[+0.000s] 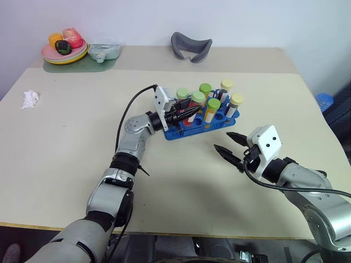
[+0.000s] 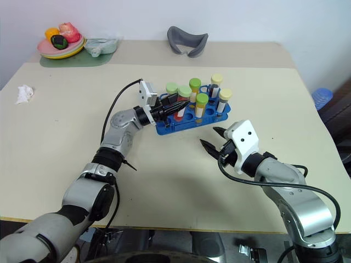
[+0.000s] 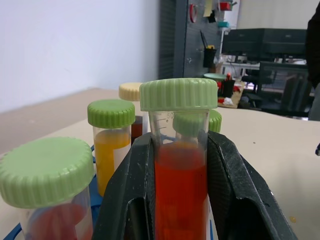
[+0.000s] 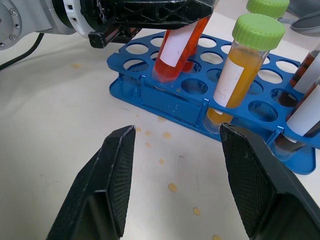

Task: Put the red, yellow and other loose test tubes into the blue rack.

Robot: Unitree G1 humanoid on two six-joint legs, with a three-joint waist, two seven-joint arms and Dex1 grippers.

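The left gripper [image 1: 180, 116] is clamped on a green-capped tube of red liquid [image 4: 176, 50], its lower end tilted into a hole of the blue rack [image 4: 150, 92] on the table [image 1: 66, 142]. The right gripper [image 1: 229, 147] hangs near the rack, fingers [image 4: 112, 180] apart and holding nothing.

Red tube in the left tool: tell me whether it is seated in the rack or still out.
Partly in. The red tube leans tilted, its bottom end in a hole of the blue rack, with the left tool clamped on it.
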